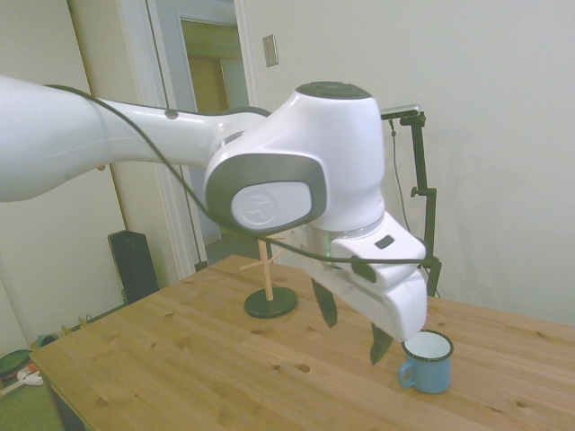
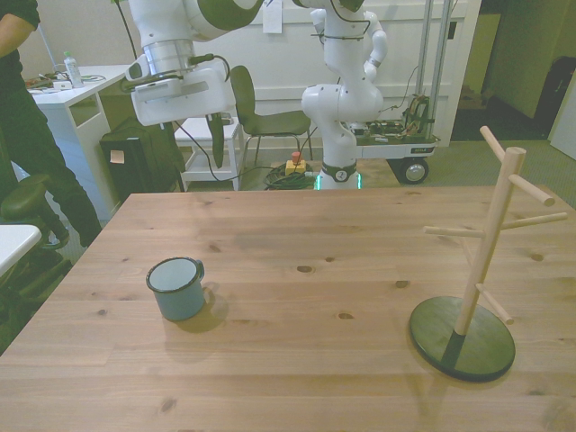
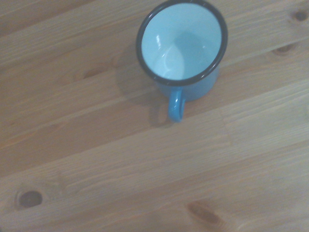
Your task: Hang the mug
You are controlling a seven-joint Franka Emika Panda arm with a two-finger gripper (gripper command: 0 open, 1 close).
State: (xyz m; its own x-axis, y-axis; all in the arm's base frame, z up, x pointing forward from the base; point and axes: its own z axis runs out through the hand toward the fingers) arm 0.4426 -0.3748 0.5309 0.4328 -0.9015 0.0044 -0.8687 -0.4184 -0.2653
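upright mug (image 3: 183, 48), nothing inside

Arm joint cover (image 1: 266, 205): carried a round embossed emblem; no letters could be read.
Mug (image 3: 186, 50): carried no text.
Other surfaces: nothing was readable.

The mug (image 3: 193, 84) is light blue with a pale inside and dark rim. The tabletop (image 2: 297, 360) is knotty light-brown wood. The peg stand (image 2: 486, 252) is pale wood on a black base. The arm (image 1: 296, 162) is white and grey.
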